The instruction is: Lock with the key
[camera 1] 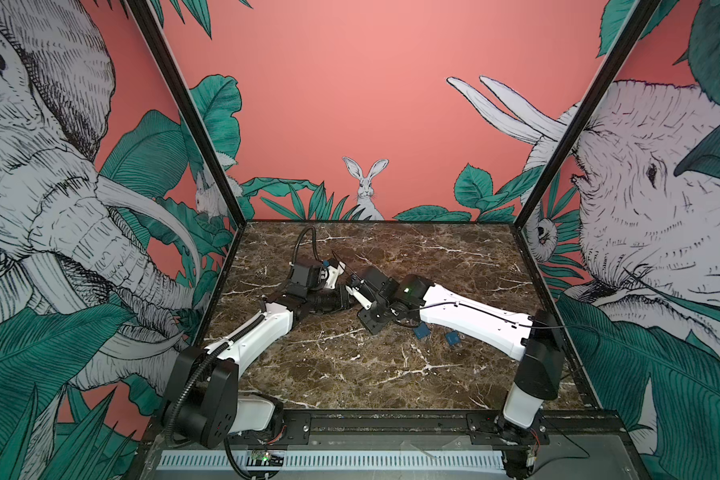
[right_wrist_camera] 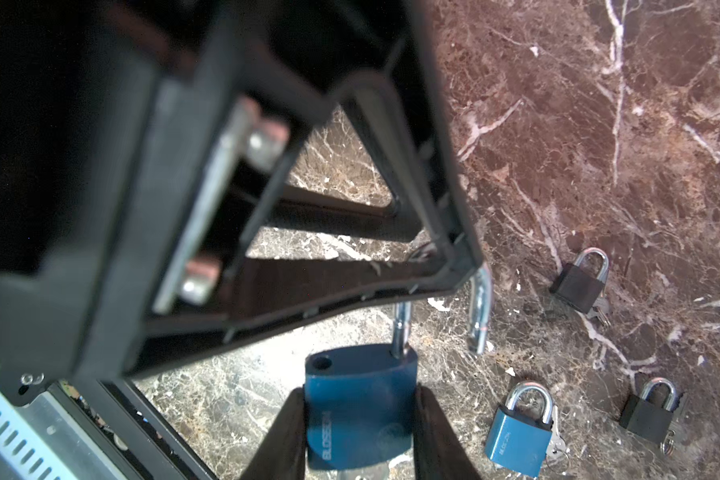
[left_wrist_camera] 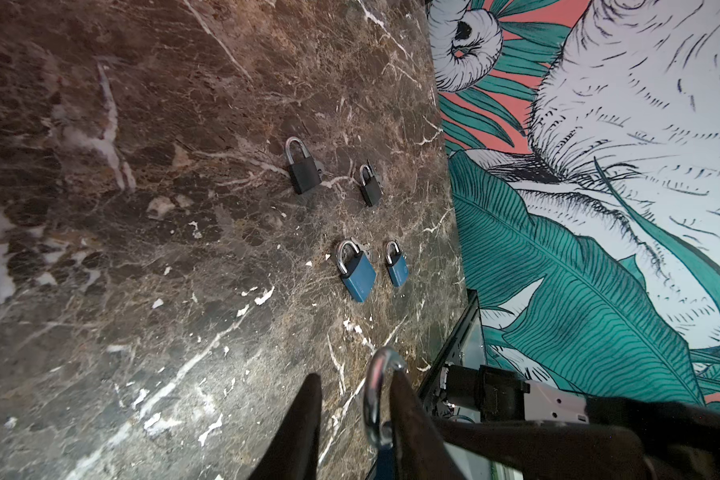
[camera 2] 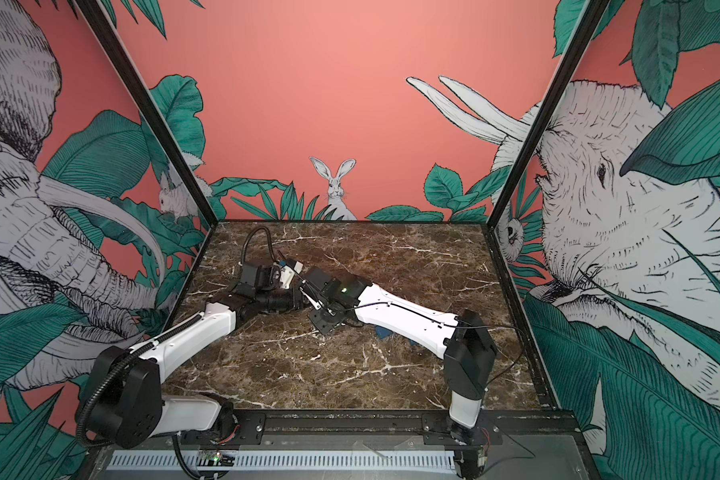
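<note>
Well above the brown, white-veined marble table, the right gripper clamps the blue padlock by its smooth body; the left gripper stands part open, the curved steel shackle between its fingers. Beyond rise pink walls printed with leaves.

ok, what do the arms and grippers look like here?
Left arm and right arm: white shells, black joints. Left has a black corrugated cable conduit; right a thin black cable and green light. Left gripper and right gripper: black tapered fingers.
</note>
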`<state>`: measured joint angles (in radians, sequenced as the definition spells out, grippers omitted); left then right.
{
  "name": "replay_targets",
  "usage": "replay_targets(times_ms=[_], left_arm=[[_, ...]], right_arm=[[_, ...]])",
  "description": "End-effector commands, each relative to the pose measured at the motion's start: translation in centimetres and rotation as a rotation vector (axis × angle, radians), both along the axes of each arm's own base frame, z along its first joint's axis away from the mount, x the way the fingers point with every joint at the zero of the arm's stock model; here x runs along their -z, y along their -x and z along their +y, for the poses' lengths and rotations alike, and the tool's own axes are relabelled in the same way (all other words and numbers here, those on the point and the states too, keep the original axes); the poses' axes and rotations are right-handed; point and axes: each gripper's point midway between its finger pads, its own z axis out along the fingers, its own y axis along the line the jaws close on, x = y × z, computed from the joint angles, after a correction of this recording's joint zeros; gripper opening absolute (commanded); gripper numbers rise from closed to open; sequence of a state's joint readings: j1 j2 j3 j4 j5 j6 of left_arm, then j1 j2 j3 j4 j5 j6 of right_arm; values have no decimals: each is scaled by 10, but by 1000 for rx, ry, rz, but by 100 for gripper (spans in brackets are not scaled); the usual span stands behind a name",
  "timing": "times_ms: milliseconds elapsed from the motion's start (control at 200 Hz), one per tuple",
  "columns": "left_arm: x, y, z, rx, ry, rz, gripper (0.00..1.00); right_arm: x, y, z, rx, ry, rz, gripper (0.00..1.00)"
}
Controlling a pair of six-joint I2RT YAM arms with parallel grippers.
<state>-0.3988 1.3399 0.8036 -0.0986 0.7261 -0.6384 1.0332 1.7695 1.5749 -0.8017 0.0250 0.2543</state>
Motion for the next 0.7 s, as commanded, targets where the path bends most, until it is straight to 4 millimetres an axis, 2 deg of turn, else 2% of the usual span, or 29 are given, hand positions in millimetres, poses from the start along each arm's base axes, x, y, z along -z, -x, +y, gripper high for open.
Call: replay_targets(times_ms=[0, 495, 695], left_arm=[[-17, -4, -8, 20, 38, -47, 31], [-12, -9, -13, 25, 45, -33, 27], [-8, -10, -14, 24, 41, -23, 22]], right_arm=[[-26, -2, 5, -4, -72, -41, 22], [-28, 0, 10, -10, -95, -27, 22], [-30, 0, 11, -10, -103, -28, 22]])
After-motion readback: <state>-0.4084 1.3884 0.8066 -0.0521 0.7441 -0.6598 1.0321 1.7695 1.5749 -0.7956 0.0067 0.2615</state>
